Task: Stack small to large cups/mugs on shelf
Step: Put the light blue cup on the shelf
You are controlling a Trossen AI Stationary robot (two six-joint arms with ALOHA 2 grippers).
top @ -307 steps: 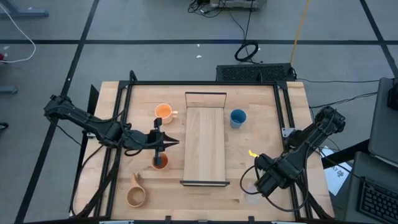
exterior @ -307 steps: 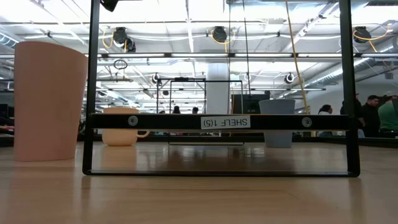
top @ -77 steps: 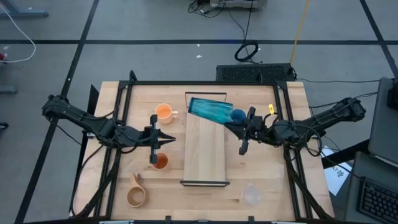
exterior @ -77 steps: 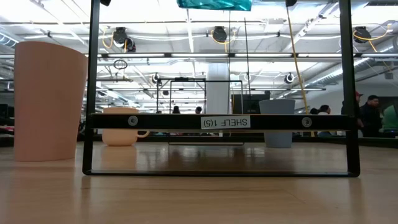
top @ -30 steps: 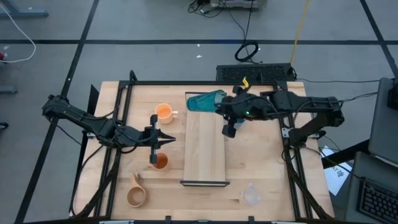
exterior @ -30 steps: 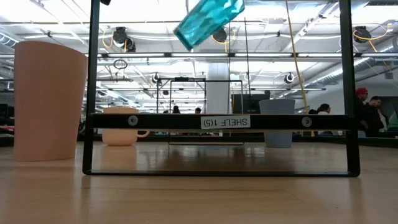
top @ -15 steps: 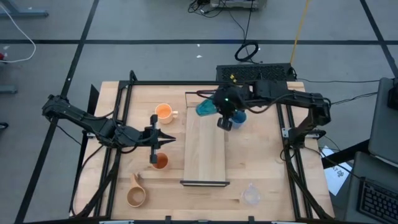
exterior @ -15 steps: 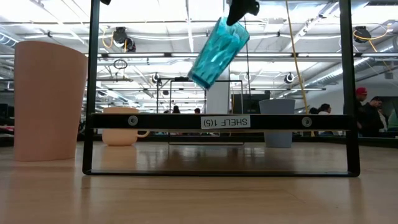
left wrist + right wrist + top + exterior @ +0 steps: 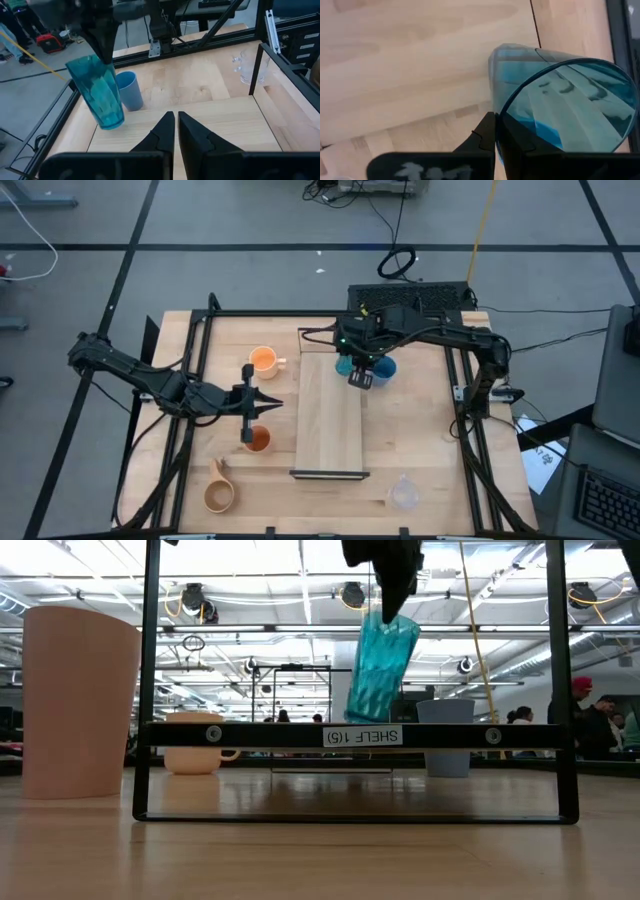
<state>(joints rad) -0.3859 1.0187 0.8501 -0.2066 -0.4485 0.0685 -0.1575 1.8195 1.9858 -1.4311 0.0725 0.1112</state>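
Above the far end of the shelf (image 9: 329, 412), your right claw (image 9: 392, 602) is clamped on the rim of the teal tumbler (image 9: 380, 665), one finger inside the mouth and one outside, as the right wrist view shows. The tumbler hangs nearly upright with a slight tilt; its base is clear of the board. Just beside it, on the surface (image 9: 420, 435), stands the blue cup (image 9: 126, 90). Your left claw (image 9: 249, 409) waits with fingers nearly closed and nothing in them, over the surface left of the shelf, high above the table.

Expect the tumbler to be light, stiff and smooth, probably thin plastic; pinched at one point of the rim, it may swing or slip, and being tall it may tip easily. A rim hold suits setting it down.

In the high view the right arm covers most of the tumbler. In the low view the shelf's front bar is just below the tumbler's foot. The clear cup (image 9: 404, 494) is faint against the wood.
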